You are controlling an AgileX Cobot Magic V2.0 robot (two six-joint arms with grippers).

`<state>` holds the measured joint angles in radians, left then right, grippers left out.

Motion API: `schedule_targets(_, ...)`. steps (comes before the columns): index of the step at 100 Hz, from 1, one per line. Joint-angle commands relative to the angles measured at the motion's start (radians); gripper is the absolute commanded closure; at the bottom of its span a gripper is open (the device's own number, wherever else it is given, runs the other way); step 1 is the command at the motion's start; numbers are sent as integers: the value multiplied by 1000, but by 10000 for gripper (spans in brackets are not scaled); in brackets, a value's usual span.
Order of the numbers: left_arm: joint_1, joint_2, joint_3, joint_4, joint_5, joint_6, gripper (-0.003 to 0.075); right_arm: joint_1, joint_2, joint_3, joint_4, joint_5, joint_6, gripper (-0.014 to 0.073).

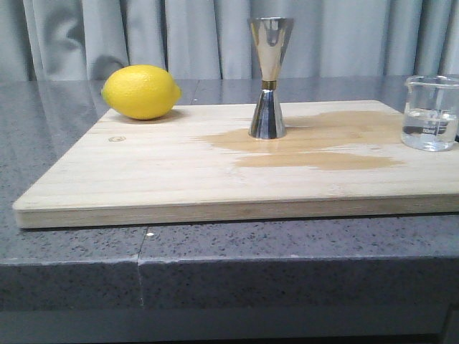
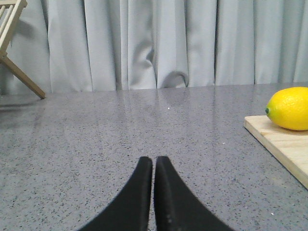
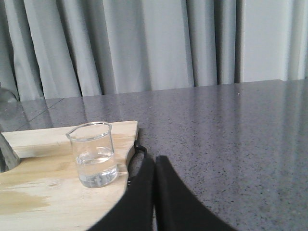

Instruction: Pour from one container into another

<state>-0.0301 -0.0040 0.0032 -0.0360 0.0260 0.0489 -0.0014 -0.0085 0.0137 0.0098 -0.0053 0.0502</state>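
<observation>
The clear glass beaker stands upright at the right end of the wooden board, with clear liquid in its lower part; the right wrist view shows the beaker too. The steel jigger, hourglass-shaped with a gold waist band, stands upright mid-board. My left gripper is shut and empty over bare grey counter, left of the board. My right gripper is shut and empty, just beside the board's right edge, a short way from the beaker. Neither gripper appears in the front view.
A yellow lemon lies on the board's back left corner, seen as a lemon from the left wrist. A damp stain spreads around the jigger. A black handle sits on the board's edge. A wooden frame stands far off.
</observation>
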Motion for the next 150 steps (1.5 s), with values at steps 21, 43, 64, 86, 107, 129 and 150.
schedule_targets(21,2,-25,36,-9,-86,-3,739,-8,-19,26,2,-83,-4,669)
schedule_targets(43,2,-25,36,-9,-86,-3,739,-8,-19,26,2,-83,-4,669)
schedule_targets(64,2,-25,36,-9,-94,-3,739,-8,-19,26,2,-83,-4,669)
schedule_targets(86,2,-25,36,-9,-97,-3,739,-8,-19,26,2,-93,-4,669)
schedule_targets(107,2,-25,8,-28,-118,-5,739,-8,-19,-11,2,-106,-4,669)
schedule_targets(129,2,-13,-149,-73,-36,-7,739,-8,25,-198,0,96,-4,669)
schedule_targets(150,2,125,-354,-57,142,-2,739,-8,195,-402,-41,237,-13,669)
